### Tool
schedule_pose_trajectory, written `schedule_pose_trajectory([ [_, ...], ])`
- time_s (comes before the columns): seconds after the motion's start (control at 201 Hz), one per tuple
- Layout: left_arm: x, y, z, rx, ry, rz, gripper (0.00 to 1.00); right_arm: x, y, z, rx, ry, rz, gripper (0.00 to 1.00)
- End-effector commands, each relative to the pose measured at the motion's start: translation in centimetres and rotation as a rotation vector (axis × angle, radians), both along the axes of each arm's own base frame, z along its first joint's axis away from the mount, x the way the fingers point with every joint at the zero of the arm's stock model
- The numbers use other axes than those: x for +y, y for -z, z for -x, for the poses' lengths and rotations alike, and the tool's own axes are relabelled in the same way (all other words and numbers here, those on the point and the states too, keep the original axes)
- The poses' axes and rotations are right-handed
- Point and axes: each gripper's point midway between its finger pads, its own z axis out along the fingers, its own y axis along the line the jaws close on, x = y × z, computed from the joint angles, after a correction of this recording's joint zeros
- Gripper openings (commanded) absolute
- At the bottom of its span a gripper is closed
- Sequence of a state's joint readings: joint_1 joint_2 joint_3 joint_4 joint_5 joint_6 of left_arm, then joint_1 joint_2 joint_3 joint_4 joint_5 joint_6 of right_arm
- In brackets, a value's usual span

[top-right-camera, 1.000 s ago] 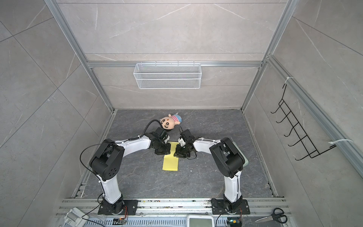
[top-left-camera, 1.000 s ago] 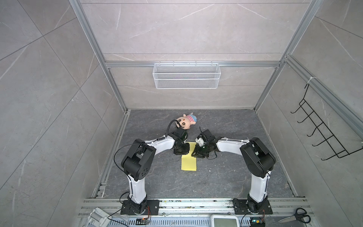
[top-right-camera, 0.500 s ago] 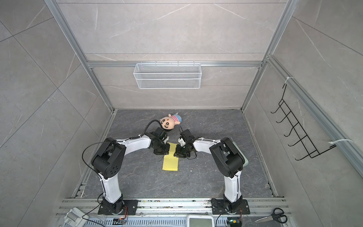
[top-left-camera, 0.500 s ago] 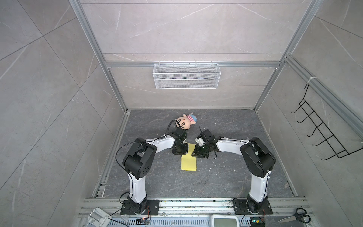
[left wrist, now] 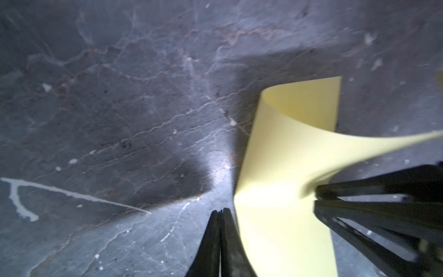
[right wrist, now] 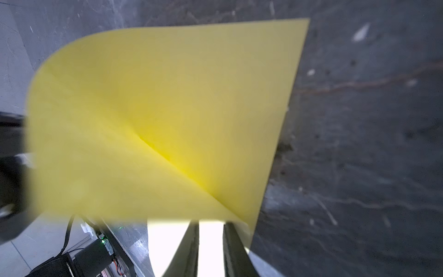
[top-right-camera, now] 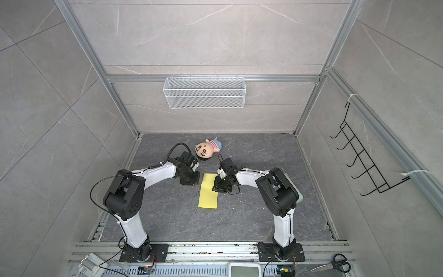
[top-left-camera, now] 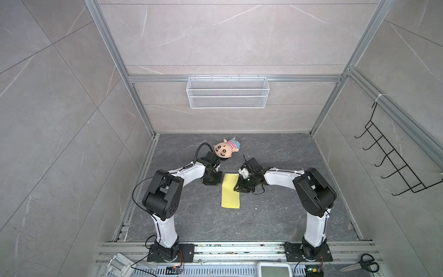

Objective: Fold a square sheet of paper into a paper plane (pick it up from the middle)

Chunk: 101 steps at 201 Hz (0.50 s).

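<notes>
The square sheet of paper (top-left-camera: 230,191) (top-right-camera: 208,191) is pale yellow and lies doubled over as a narrow rectangle mid-floor. No paper plane is in view. My right gripper (top-left-camera: 240,188) (right wrist: 211,224) is at the sheet's right edge, its tips hidden under the raised flap (right wrist: 167,96). A narrow gap shows between the fingers (right wrist: 191,242), and the flap's crease runs into them. In the left wrist view the upper layer (left wrist: 287,156) bulges up and dips into those fingers (left wrist: 359,211). My left gripper (top-left-camera: 212,186) (left wrist: 220,212) is shut and empty, just beside the curved fold.
A plush doll (top-left-camera: 226,150) lies behind the grippers. A wire basket (top-left-camera: 227,92) hangs on the back wall and a black hook rack (top-left-camera: 395,163) on the right wall. Scissors (top-left-camera: 362,263) lie at the front right. A pale green pad (top-right-camera: 296,189) lies behind my right arm.
The left arm has shifted slightly, and its gripper now stands just clear of the paper's left edge. The right gripper and the paper have hardly moved.
</notes>
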<state>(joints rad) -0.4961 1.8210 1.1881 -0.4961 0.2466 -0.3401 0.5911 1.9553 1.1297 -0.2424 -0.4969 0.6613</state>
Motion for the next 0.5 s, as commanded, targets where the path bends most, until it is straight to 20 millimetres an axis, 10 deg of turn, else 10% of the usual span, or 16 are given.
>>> schedule_pose_trajectory([
  [0.0, -2.7, -3.4, -0.7, -0.072, 0.054, 0.160, 0.09, -7.1, 8.7, 3.4, 0.121, 0.059, 0.375, 0.24],
  [0.498, -2.9, 0.8, -3.2, -0.046, 0.044, 0.068, 0.08, -7.0, 8.8, 3.5, 0.123, 0.058, 0.371, 0.24],
])
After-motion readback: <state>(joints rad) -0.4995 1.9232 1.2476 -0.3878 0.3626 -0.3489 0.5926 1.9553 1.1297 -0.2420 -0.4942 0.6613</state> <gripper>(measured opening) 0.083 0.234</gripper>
